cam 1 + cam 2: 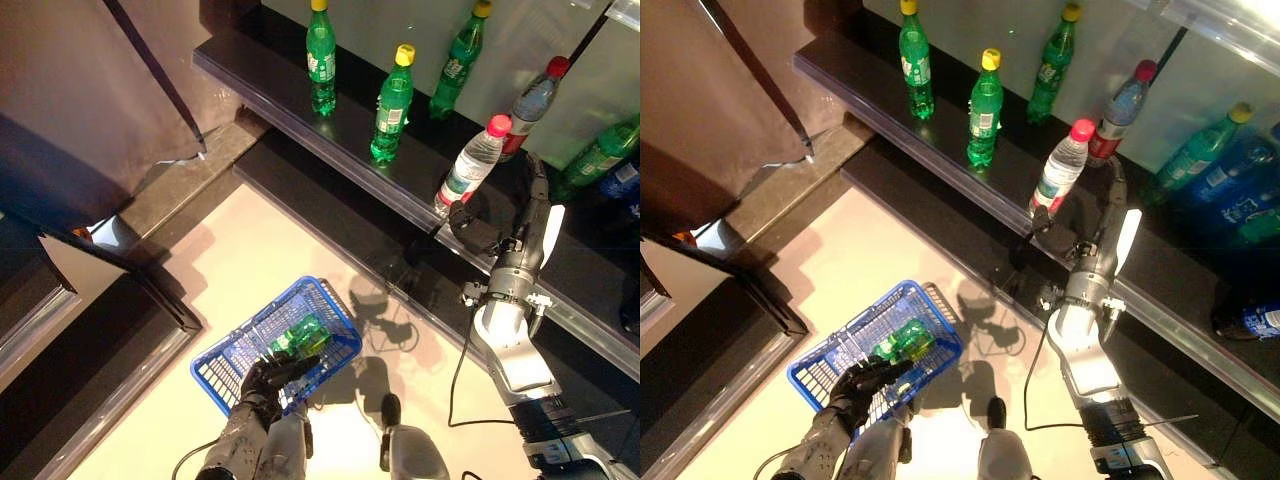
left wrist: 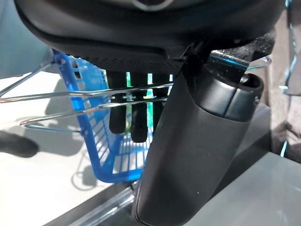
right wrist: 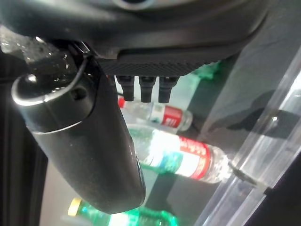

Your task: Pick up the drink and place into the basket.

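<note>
**Desk:** What's in the frame?

**Photographer:** A blue plastic-coated wire shopping basket [image 1: 240, 350] hangs over the pale floor at about seven o'clock in the head view. The robot's left hand [image 1: 262, 380] holds it from the near side, dark fingers curled round the basket's thin silver wire handles [image 2: 94, 101], as the left wrist view shows. A green plastic drink bottle [image 1: 303, 336] lies on its side inside the basket, toward the far right corner.

**Desk:** And the right hand?

**Photographer:** The right hand [image 1: 478, 228] is up at the glossy black shelf [image 1: 290, 95], at about three o'clock. It sits just beside the base of a clear plastic water bottle with a pink cap [image 1: 472, 162]. Its own wrist view shows the fingers [image 3: 146, 87] open, ending short of the bottle, holding nothing; the water bottle shows past them.

**Desk:** What else stands on the shelf?

**Photographer:** Upright drinks in a loose line. A green bottle with a yellow cap [image 1: 393, 103] stands at about twelve o'clock. A second green yellow-capped bottle [image 1: 320, 52] is at eleven o'clock, and a third green bottle [image 1: 461, 55] stands farther back at one o'clock. A clear bottle with a red cap [image 1: 534, 102] leans behind the pink-capped one, and another green bottle [image 1: 600, 155] stands at two o'clock, back from the edge.
</note>
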Tool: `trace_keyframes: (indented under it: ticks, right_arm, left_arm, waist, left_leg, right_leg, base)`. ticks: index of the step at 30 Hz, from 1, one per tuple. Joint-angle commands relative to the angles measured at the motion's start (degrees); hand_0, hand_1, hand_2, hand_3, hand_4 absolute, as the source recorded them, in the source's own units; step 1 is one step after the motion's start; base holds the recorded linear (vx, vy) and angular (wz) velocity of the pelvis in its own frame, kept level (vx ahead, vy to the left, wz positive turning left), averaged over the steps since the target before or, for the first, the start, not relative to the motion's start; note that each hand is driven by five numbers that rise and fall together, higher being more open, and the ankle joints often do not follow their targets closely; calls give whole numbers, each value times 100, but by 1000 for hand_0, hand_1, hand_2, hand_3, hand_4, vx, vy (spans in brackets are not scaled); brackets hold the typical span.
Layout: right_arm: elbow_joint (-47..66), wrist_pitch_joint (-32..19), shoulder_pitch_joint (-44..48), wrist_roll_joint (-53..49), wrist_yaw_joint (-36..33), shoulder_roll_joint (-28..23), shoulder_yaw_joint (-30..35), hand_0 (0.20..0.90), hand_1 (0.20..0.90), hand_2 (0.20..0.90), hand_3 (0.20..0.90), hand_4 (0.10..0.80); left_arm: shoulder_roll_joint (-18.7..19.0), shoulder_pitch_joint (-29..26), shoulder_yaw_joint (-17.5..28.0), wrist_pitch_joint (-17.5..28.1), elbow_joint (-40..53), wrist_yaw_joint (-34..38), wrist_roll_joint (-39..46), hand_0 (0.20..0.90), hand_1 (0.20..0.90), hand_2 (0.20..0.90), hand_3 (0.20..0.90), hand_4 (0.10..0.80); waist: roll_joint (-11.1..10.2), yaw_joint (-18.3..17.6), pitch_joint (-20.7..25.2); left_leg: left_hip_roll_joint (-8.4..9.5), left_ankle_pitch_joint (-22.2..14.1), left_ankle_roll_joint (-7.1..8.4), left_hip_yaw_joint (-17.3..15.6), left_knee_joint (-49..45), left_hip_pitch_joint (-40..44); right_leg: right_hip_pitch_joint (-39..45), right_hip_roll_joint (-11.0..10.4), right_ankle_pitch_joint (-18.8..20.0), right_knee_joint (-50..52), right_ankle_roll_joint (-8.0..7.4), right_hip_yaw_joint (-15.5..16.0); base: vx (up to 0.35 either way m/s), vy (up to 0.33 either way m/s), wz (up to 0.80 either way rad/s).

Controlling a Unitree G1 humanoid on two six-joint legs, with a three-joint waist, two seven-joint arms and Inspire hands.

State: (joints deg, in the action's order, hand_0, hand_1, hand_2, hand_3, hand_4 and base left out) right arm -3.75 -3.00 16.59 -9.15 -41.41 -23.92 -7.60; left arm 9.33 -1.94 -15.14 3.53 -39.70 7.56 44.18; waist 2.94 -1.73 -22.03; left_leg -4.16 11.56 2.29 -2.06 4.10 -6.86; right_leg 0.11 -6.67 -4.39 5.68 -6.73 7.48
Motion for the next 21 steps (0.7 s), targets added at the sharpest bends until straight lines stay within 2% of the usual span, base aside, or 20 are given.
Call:
trace_keyframes:
  ticks: [1, 4, 6, 9, 15, 21]
  right_arm:
    - [82, -153, 482, 32, -240, 38, 40, 900, 900, 900, 900, 800]
    - [-72, 34, 652, -231, -74, 32, -17, 900, 900, 900, 900, 800]
    - [-210, 135, 808, -396, 9, 0, -46, 900, 900, 900, 900, 800]
    - [-478, 160, 1023, -633, -67, 32, -64, 900, 900, 900, 900, 800]
    - [-679, -97, 1365, -1223, -327, -137, 143, 900, 900, 900, 900, 800]
    - [-1400, -277, 2580, -1617, -461, -474, 251, 900, 900, 900, 900, 800]
  left_arm:
    - [298, 458, -93, 724, 231, -219, -386, 300, 300, 300, 200, 100]
    - [263, 445, -71, 748, 197, -213, -313, 300, 300, 300, 200, 100]
    - [230, 455, -71, 760, 200, -268, -286, 300, 300, 300, 200, 100]
    - [193, 476, -134, 693, 117, -380, -323, 300, 300, 300, 200, 100]
    - [358, 248, -356, 720, 153, -345, -362, 300, 300, 300, 200, 100]
    - [611, -258, -444, 868, 71, -326, -89, 300, 300, 300, 200, 100]
  waist:
    - [-138, 235, 765]
    - [-170, 265, 720]
    - [-195, 315, 586]
    - [-165, 346, 433]
    - [-97, 287, 122]
    - [98, 352, -308]
  left_leg:
    - [-185, -844, 74, -21, -620, 317]
    - [-172, -932, 121, -14, -1037, 191]
    - [-146, -916, 149, 61, -1635, -71]
    - [-129, -963, 80, 82, -1633, -169]
    - [-6, -1033, 49, 37, -1637, -353]
    - [121, -1098, 15, -8, -1682, -695]
  right_leg:
    - [-311, 92, 499, -101, 528, 92]
    - [-318, 80, 477, -24, 602, 106]
    - [-287, 68, 466, 60, 678, 114]
    - [-326, 66, 388, 262, 694, 103]
    - [-696, -88, 471, 401, 600, 43]
    - [-1166, -220, 619, 444, 493, -19]
  base:
    - [60, -61, 1]
    - [26, -42, 0]
    - [21, 11, 0]
    - [57, 121, 3]
    - [-51, 108, -1]
    - [-143, 49, -5]
